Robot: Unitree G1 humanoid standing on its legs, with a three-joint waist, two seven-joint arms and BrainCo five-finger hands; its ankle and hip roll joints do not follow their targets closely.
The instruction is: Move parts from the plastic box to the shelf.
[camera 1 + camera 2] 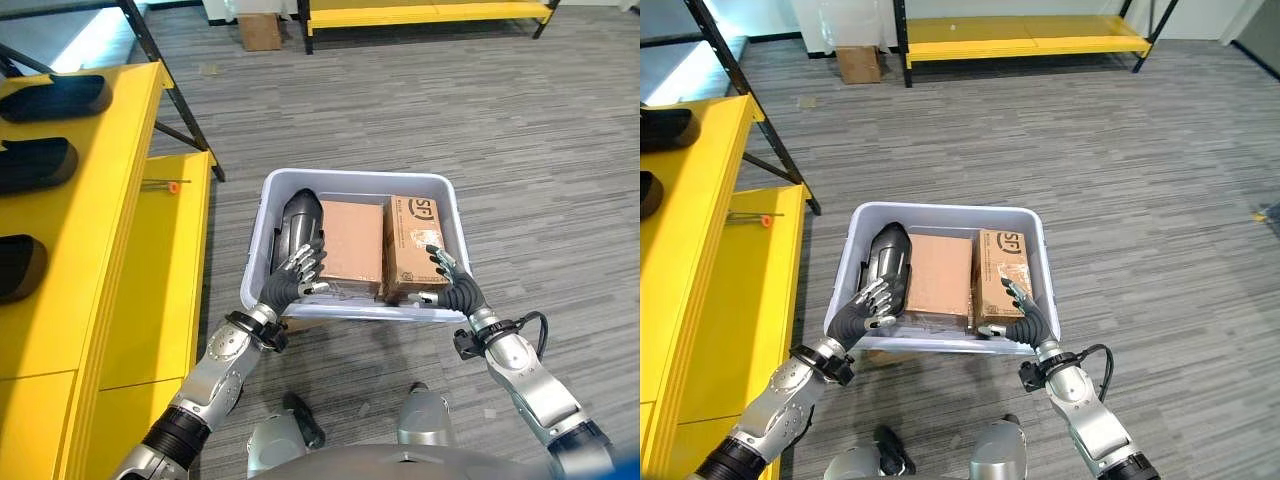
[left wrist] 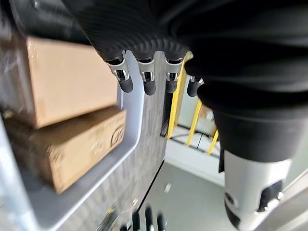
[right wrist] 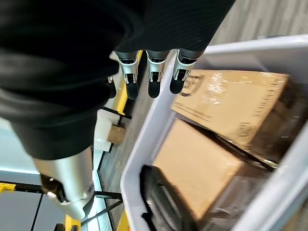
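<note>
Both the left hand (image 1: pixel 290 277) and right hand (image 1: pixel 452 287) hover with relaxed, empty fingers over the near rim of the plastic box (image 1: pixel 352 182), where the cardboard parts (image 1: pixel 352 245) lie; next, a firm grasp, then the yellow shelf (image 1: pixel 120 250).

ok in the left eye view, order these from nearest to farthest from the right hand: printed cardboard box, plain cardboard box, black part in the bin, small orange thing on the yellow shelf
From the right hand:
1. Printed cardboard box, right side of the plastic box, directly under the fingers.
2. Plain cardboard box, middle of the bin.
3. Black part, left side of the bin, by the left hand.
4. Small orange thing, on the yellow shelf, outside the bin to the left.
</note>
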